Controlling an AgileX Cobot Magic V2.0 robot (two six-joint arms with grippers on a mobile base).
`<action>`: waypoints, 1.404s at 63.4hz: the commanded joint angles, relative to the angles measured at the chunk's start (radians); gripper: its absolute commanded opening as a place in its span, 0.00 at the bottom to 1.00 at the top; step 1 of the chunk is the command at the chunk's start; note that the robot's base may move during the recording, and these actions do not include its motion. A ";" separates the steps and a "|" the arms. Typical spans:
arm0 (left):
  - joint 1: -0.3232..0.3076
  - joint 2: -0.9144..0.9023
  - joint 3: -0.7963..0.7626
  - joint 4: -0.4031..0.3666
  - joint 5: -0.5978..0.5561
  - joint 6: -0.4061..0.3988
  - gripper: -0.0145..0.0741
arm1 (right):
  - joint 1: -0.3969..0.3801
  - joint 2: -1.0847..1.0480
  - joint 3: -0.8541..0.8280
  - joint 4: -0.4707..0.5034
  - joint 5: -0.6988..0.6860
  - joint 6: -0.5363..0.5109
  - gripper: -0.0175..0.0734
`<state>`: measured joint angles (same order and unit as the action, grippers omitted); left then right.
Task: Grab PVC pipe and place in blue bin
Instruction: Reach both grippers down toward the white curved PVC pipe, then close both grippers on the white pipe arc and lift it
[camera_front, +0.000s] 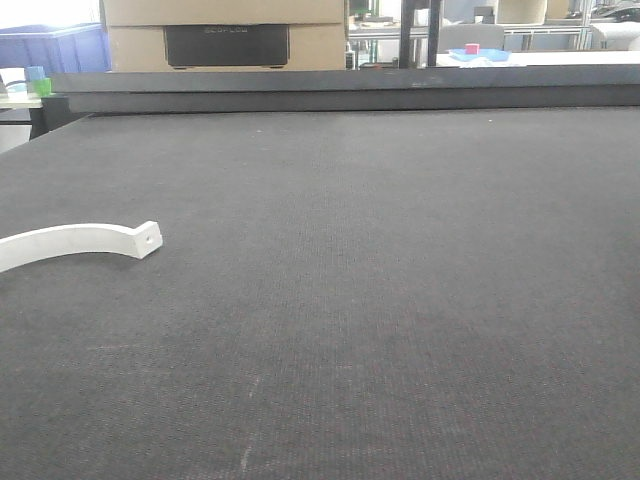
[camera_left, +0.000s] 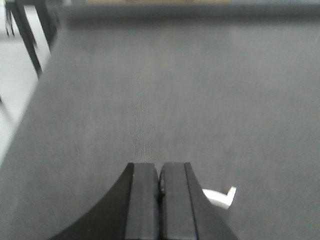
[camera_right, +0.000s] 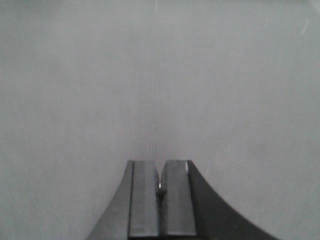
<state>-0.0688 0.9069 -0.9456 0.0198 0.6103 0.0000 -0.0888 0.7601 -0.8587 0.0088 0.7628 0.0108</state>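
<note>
A dark grey, woven-looking table (camera_front: 400, 300) fills most of the front view. Beyond its far edge, at top centre, a cardboard box (camera_front: 225, 12) shows a black unit (camera_front: 226, 45) at its front. In the upper left sit a blue cube (camera_front: 35, 73) and a green cube (camera_front: 43, 87). In the upper right a pink cube (camera_front: 472, 48) rests on a blue plate (camera_front: 490, 56).

pvc pipe (camera_front: 80, 240): slim white plastic arc, 1 squared-off end with 1 small round hole. lies flat on the dark grey tabletop (camera_front: 400, 300), left side. the curve bows toward the far edge. holed end points right; the other end runs out of the left of the front view. nothing touches it. left wrist view: only the pipe's white end (camera_left: 220, 196) shows, low in frame, the rest hidden. blue bin (camera_front: 50, 45): blue container beyond the table's far left corner, well apart from the pipe, partly cropped.
</note>
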 joint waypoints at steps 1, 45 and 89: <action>-0.005 0.101 -0.007 -0.008 0.000 0.000 0.04 | -0.007 0.100 -0.008 0.003 0.025 -0.003 0.01; -0.005 0.347 -0.007 -0.044 0.126 0.000 0.04 | 0.099 0.626 -0.064 -0.018 0.233 0.225 0.03; -0.005 0.347 -0.007 -0.044 0.146 0.000 0.04 | 0.135 0.837 -0.129 0.057 0.154 0.228 0.38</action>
<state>-0.0688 1.2561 -0.9456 -0.0139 0.7483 0.0000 0.0447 1.5656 -0.9804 0.0676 0.9312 0.2365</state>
